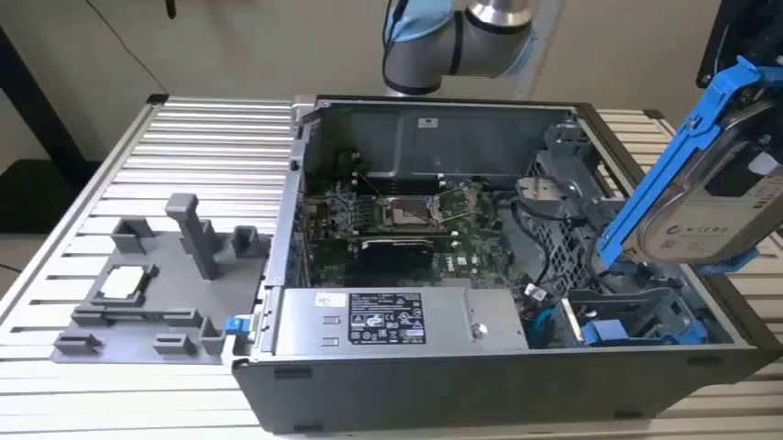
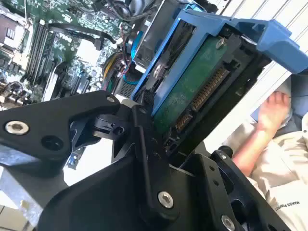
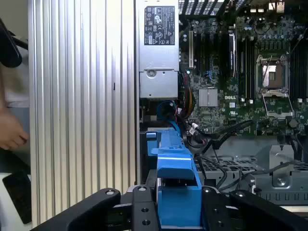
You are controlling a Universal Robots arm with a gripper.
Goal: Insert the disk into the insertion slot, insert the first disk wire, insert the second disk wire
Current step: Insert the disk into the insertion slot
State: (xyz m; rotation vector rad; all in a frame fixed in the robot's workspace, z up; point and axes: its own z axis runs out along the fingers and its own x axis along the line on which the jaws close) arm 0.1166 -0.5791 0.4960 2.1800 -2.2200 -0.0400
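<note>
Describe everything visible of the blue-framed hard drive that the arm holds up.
The flat silver hard drive, white-labelled, is clipped in a bright blue plastic carrier frame. It hangs steeply tilted at the exterior view's right, above the drive-bay corner of the open grey computer case. The second wrist view shows its green circuit-board underside with a connector row. The gripper holds it, black jaws shut on the frame.

lab: open pc [image 1: 490,380] on alu bench [image 1: 208,147]
</note>
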